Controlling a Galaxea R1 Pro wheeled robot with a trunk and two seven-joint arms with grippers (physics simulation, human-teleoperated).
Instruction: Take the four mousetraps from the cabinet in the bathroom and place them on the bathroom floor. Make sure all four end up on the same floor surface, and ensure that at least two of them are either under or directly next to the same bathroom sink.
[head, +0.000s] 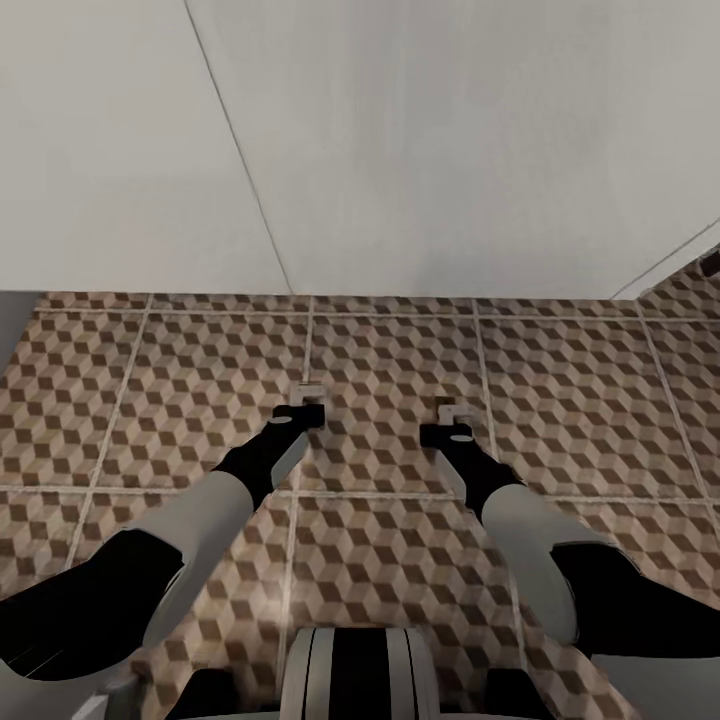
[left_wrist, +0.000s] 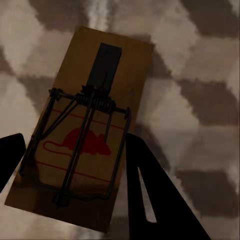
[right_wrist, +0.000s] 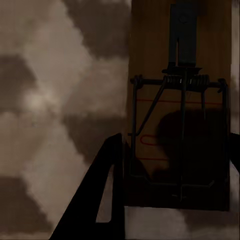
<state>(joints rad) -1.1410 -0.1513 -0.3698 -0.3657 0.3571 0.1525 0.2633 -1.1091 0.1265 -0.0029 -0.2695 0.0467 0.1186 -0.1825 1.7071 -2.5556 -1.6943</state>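
Two mousetraps are in view, each a tan wood board with dark wire parts. One mousetrap (left_wrist: 95, 115), printed with a red mouse, lies between the dark fingers (left_wrist: 150, 200) of my left gripper (head: 306, 402), which is shut on its long edges. My right gripper (head: 452, 420) is shut on the other mousetrap (right_wrist: 180, 100), whose edges meet the fingers (right_wrist: 107, 195). Both grippers point down, low over the cube-patterned bathroom floor (head: 400, 350), side by side. In the head view the traps show as small pale bits at the gripper tips. The bathroom sink is out of view.
A white cabinet front rises just beyond the tiles ahead of both grippers. A small dark object (head: 712, 262) sits at the far right edge. My own base (head: 355, 670) is at the bottom, with tiled floor on both sides.
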